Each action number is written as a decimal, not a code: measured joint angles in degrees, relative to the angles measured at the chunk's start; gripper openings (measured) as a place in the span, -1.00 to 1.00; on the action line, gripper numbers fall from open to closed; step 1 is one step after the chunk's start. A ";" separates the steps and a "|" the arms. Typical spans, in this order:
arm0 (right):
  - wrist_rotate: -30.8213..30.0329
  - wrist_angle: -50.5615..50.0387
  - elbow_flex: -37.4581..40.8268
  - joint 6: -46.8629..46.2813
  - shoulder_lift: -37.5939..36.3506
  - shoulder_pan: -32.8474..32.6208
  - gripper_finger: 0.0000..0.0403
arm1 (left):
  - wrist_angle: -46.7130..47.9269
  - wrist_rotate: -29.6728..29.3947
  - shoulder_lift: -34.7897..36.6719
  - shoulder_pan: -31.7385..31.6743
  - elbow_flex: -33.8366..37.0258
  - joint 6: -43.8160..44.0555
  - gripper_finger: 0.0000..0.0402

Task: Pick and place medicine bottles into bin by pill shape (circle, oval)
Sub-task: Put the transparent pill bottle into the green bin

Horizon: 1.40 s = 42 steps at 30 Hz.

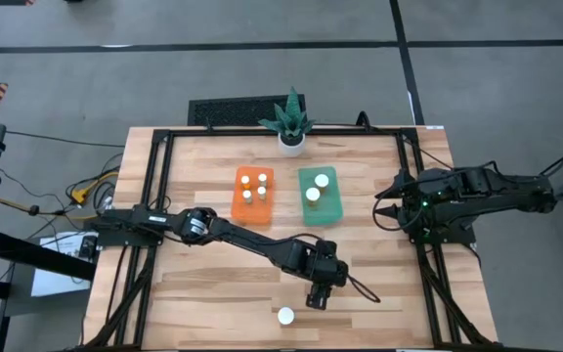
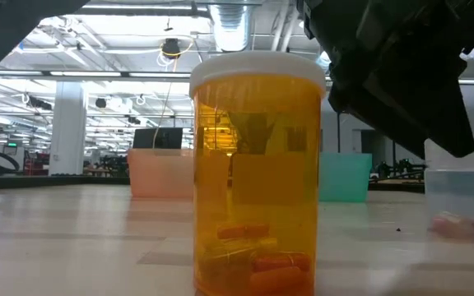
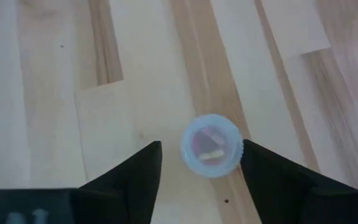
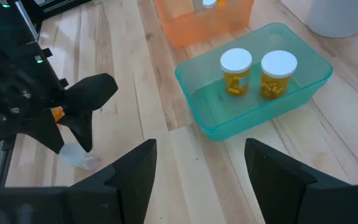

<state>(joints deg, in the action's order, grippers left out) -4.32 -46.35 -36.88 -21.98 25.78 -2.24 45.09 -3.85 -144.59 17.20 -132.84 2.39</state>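
Note:
My left gripper (image 1: pixel 319 293) is open, pointing down over a bluish-clear bottle (image 3: pixel 212 145). Its fingers stand on either side of the bottle's cap, above it in the low view (image 2: pixel 455 197), touching nothing. An amber bottle with a white cap (image 1: pixel 285 316) stands upright on the table near the front edge, close to the low camera (image 2: pixel 257 173). The orange bin (image 1: pixel 253 194) holds several capped bottles. The green bin (image 1: pixel 321 194) holds two (image 4: pixel 257 71). My right gripper (image 4: pixel 201 146) is open and empty at the table's right side (image 1: pixel 384 205).
A white pot with a green plant (image 1: pixel 291 137) stands at the table's far edge behind the bins. Black frame rails (image 1: pixel 154 196) run along the table's left and right sides. Bare wood lies between the bins and the front edge.

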 joint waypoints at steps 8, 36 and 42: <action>0.00 -0.02 0.00 0.16 0.01 0.00 0.27 | -1.93 0.63 0.00 -0.05 0.00 -0.39 -0.07; 0.00 0.01 0.00 -0.07 0.01 0.01 0.27 | 1.97 -3.74 4.35 -1.65 -2.15 8.74 -0.32; 0.00 0.03 0.00 -0.07 0.02 0.02 0.27 | 4.73 -11.36 10.73 -5.15 -1.92 8.96 -0.32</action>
<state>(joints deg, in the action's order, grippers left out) -4.32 -46.32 -36.88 -22.04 25.80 -2.22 49.81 -15.21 -133.86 12.05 -134.76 11.35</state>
